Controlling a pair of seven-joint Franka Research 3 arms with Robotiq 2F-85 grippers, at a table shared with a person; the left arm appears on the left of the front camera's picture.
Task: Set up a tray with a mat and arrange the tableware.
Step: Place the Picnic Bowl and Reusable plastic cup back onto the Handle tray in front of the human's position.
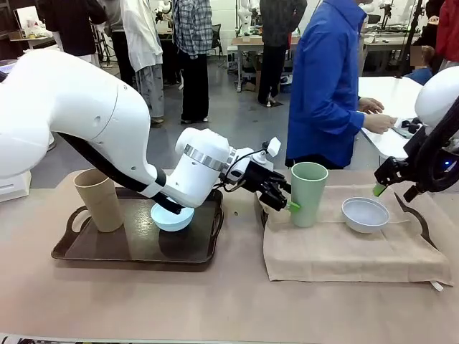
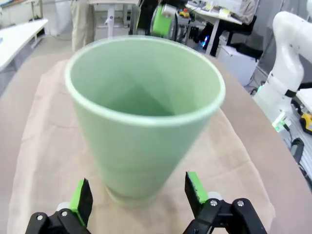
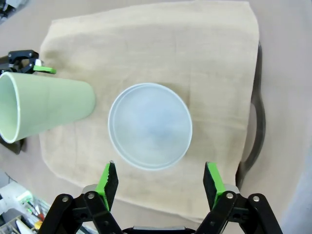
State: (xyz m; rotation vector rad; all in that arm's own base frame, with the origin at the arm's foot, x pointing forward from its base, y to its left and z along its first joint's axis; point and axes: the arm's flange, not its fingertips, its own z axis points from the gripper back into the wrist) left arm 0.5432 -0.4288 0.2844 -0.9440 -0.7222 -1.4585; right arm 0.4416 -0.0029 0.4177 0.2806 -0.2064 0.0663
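A beige mat [image 1: 344, 247] covers the right tray [image 1: 422, 217]. On it stand a sage green tumbler [image 1: 308, 193] and a pale grey-white bowl [image 1: 365, 214]. My left gripper [image 1: 287, 203] is open at the tumbler's left side. In the left wrist view the tumbler [image 2: 144, 112] rises just beyond the open left gripper [image 2: 139, 195]. My right gripper [image 1: 384, 188] hangs open, up and to the right of the bowl. From the right wrist, the right gripper [image 3: 161, 183] is open over the bowl [image 3: 149, 126], with nothing held. The tan-brown tumbler [image 1: 99, 199] and light blue bowl [image 1: 172, 217] sit on the left tray [image 1: 129, 252].
A person in a blue jacket [image 1: 326, 86] stands at the far side, with hands on a white table [image 1: 391, 93] at the right. The right tray's handle [image 3: 256, 126] sticks out past the mat. Bare tabletop [image 1: 215, 308] runs along the near edge.
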